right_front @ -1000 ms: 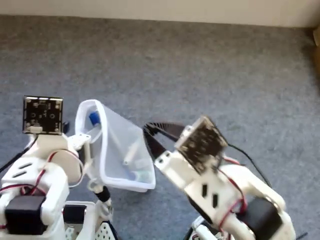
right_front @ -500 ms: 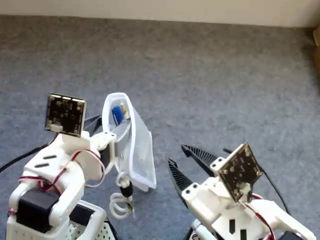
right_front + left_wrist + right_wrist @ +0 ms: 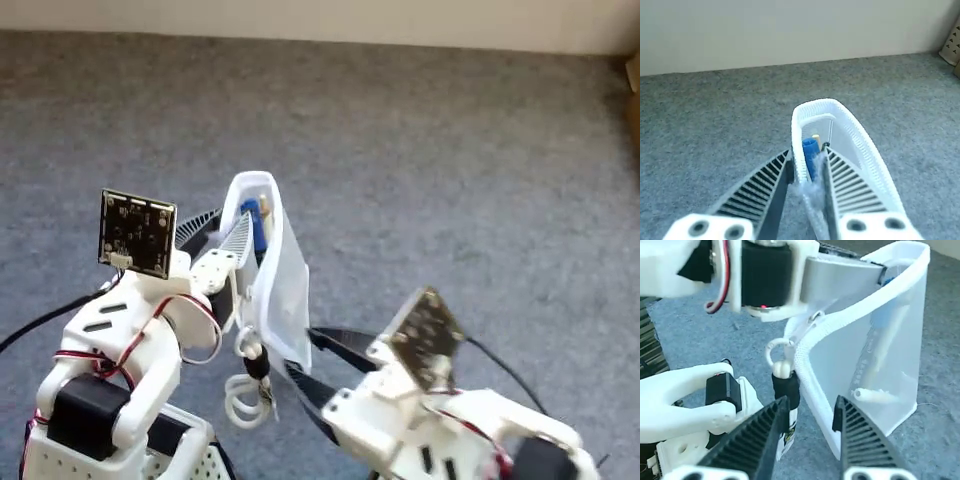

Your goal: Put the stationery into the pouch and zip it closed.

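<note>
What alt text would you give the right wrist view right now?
The right gripper, open, hovers close to the zipper pull of a white mesh pouch. The left arm holds the pouch up by its rim; a blue pen shows through the mesh.

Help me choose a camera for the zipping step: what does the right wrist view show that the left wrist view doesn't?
Right wrist view: the zip pull with its ring and cord hanging at the end of the pouch, the pouch's mesh side with a white pen lying inside, and the right pincer open near the pull. Left wrist view: the pouch's open mouth from above, with the left pincer clamped on its rim. Both: the pouch and a blue pen inside it.
</note>
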Controlling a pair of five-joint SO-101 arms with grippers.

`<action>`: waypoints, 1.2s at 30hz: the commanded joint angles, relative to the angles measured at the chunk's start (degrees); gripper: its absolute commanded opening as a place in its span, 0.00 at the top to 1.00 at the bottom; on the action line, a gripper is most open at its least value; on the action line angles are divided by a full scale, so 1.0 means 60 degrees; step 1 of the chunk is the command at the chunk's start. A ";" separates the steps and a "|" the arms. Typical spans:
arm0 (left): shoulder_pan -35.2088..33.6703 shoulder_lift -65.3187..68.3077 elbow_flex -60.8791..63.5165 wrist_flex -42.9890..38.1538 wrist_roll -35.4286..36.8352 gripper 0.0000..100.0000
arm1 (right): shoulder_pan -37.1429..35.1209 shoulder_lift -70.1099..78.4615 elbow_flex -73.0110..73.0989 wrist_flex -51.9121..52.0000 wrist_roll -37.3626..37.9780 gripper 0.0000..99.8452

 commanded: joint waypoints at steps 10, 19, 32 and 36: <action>0.0139 0.0007 0.0256 0.0000 0.0059 0.90 | -0.0139 0.0344 0.2132 -0.2396 -0.0132 0.86; 0.0125 0.0007 0.0256 -0.0073 0.0029 0.90 | -0.0755 0.0344 0.1326 -0.1048 -0.0132 0.70; 0.0198 0.0022 0.0755 -0.0923 0.0073 0.91 | -0.1062 0.0344 0.1648 -0.2762 -0.0132 0.70; 0.0198 0.0022 0.0755 -0.0879 0.0073 0.91 | -0.1062 0.0344 0.2498 -0.3993 -0.0088 0.70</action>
